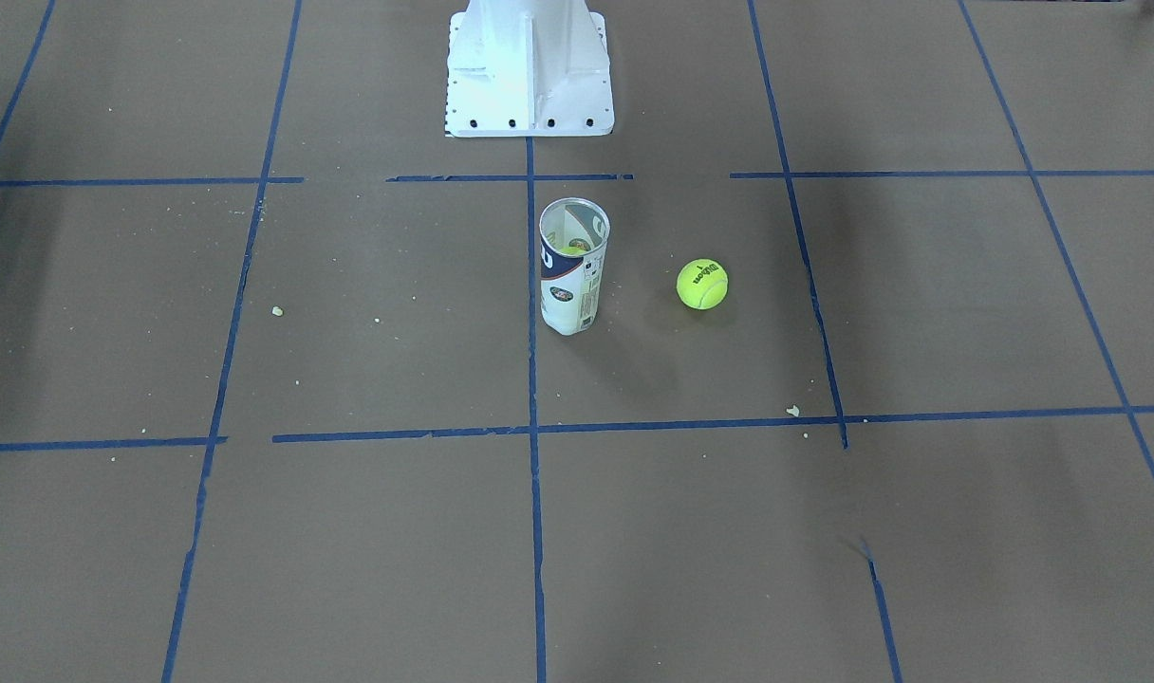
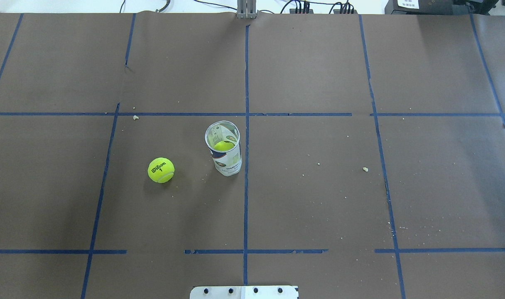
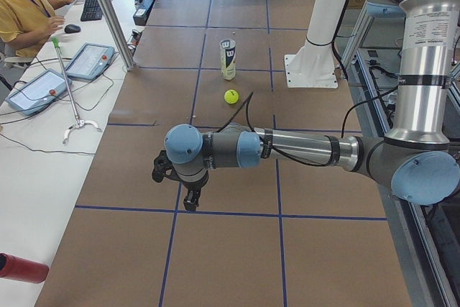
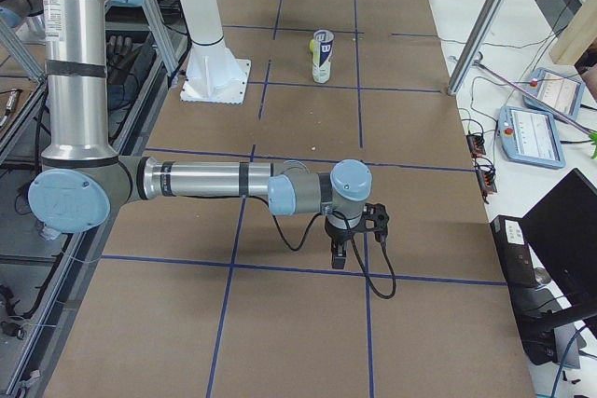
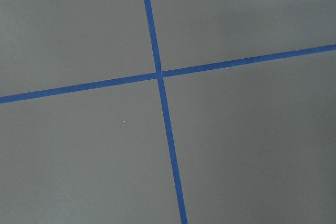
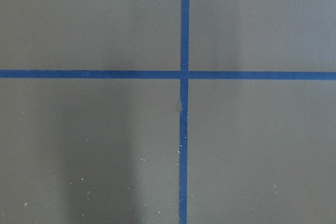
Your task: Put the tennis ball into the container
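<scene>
The yellow-green tennis ball (image 2: pixel 161 170) (image 1: pixel 701 284) lies on the brown table, a short way from the container on the robot's left side. The container (image 2: pixel 224 151) (image 1: pixel 571 270) is a clear can with a white and navy label; it stands upright and open-topped near the centre tape line, and another yellow ball shows inside it. Both arms hang far from these things. My left gripper (image 3: pixel 191 202) points down over the table's left end and my right gripper (image 4: pixel 340 258) over its right end. Whether either is open or shut, I cannot tell. The wrist views show only tape crossings.
The white metal pedestal (image 1: pixel 530 66) stands behind the can on the robot's side. Blue tape lines (image 2: pixel 246 124) grid the brown surface, and small crumbs lie scattered on it. Beyond the far table edge a seated operator (image 3: pixel 25 8), tablets (image 3: pixel 36 90) and cables occupy a white desk.
</scene>
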